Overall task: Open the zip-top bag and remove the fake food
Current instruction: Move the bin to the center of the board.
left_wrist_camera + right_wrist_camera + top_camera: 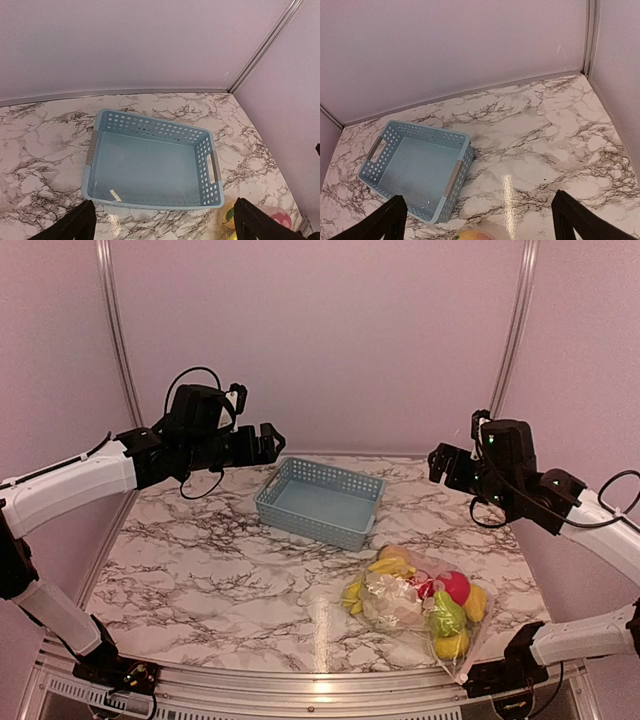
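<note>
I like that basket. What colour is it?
The basket is light blue; clearest in the left wrist view.

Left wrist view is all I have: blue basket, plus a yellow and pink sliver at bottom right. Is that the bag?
Observer: Yes. The zip-top bag lies on the table at the near right, just in front of the basket.
Operator: Food out yet?
Observer: No. The fake food is all bunched inside the bag; none lies loose on the marble.
Operator: Where's the right arm?
Observer: The right arm is raised over the far right of the table, jaws open and holding nothing, well clear of the bag.
</note>
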{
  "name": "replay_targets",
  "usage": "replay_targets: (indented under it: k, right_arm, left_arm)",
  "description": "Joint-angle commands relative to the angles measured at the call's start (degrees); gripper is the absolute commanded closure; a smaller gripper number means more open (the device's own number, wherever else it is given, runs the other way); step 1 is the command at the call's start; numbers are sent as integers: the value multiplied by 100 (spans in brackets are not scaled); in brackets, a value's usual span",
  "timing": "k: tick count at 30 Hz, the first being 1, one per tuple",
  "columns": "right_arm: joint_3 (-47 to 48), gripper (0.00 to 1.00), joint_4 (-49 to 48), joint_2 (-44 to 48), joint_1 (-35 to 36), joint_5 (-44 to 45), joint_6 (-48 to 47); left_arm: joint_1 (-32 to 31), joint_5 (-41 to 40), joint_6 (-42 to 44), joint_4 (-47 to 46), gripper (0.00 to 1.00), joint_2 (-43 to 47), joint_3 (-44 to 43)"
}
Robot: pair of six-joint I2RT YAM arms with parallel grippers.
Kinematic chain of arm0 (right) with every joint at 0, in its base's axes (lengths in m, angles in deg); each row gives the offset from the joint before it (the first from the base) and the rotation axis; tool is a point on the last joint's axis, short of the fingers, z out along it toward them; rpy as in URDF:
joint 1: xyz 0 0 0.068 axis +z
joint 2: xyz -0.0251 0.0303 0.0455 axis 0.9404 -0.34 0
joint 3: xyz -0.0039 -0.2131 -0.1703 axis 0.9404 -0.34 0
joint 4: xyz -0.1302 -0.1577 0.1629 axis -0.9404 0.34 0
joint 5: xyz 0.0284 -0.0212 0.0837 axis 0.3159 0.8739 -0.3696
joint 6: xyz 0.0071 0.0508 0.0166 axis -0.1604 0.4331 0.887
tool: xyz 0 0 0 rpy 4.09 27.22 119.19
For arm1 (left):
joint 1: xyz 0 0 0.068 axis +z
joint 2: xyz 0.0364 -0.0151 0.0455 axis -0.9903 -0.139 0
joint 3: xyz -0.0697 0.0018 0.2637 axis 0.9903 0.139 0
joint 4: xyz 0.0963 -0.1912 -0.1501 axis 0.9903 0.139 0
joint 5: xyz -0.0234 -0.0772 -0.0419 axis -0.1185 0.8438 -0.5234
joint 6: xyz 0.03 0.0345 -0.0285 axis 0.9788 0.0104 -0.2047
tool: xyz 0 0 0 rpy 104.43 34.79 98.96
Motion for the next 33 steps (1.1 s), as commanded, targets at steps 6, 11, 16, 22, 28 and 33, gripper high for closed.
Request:
replay_targets:
  k: [6,11,16,22,28,33]
  right_arm:
    - [-65,1,311,-153,40,69,117]
    - [-249,1,405,-74,36,-37,250]
    - [-300,1,1006,-61,34,30,509]
    - [-628,1,1852,154,31,-81,997]
    - [-1049,1,2317,671,25,-746,1295]
    - [-1107,1,2598,962,122,-1677,1102]
  left_arm:
    - [36,102,-36,-157,1,106,258]
    - [36,440,-185,-383,1,39,433]
    - [-53,670,-327,-486,1,-158,513]
    - [-262,847,-532,-660,1,-330,693]
    - [-478,1180,-715,-758,1,-438,955]
    - [-657,1301,-833,-759,1,-475,1310]
